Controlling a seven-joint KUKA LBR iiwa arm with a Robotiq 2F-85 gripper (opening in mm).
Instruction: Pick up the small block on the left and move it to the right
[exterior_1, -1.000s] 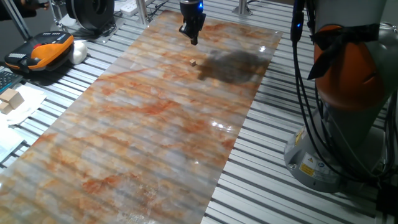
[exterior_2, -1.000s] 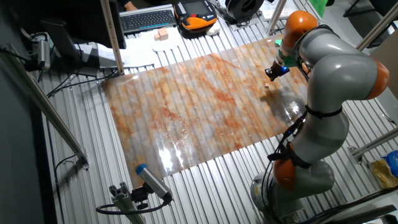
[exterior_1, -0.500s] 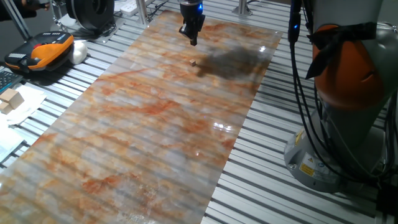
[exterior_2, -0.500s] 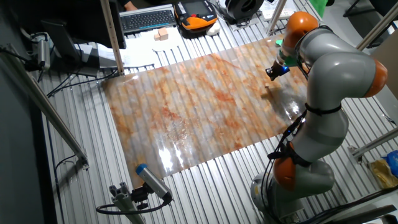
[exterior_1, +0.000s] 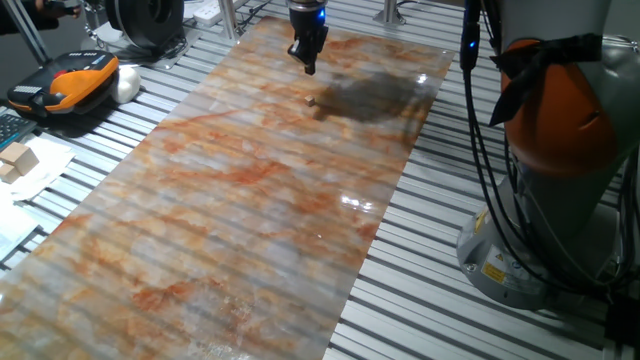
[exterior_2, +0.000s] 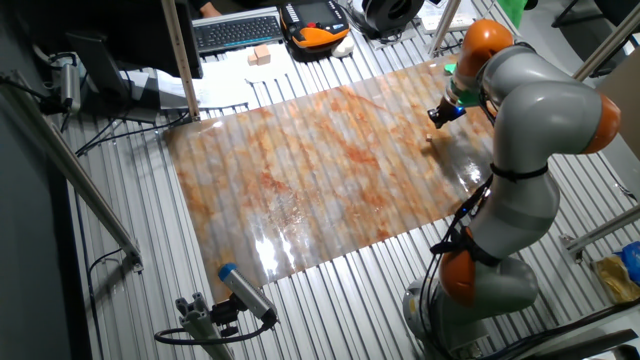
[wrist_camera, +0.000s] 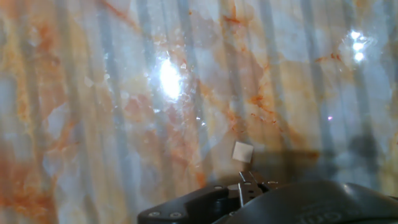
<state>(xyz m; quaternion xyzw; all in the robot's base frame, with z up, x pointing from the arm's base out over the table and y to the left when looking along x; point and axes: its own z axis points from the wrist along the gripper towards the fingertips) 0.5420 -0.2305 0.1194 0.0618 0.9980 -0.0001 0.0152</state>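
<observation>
Hovering over the far end of the marbled sheet (exterior_1: 250, 200), the gripper (exterior_1: 308, 62) hangs above the block (exterior_1: 312, 101) without touching it. That tiny cube sits alone on the sheet, just at the edge of the arm's dark shadow. From the hand view the block (wrist_camera: 242, 151) shows pale, lying right in front of the gripper's black body. The fingers are closed, though small and dark in both fixed views. Nothing is in its grip.
</observation>
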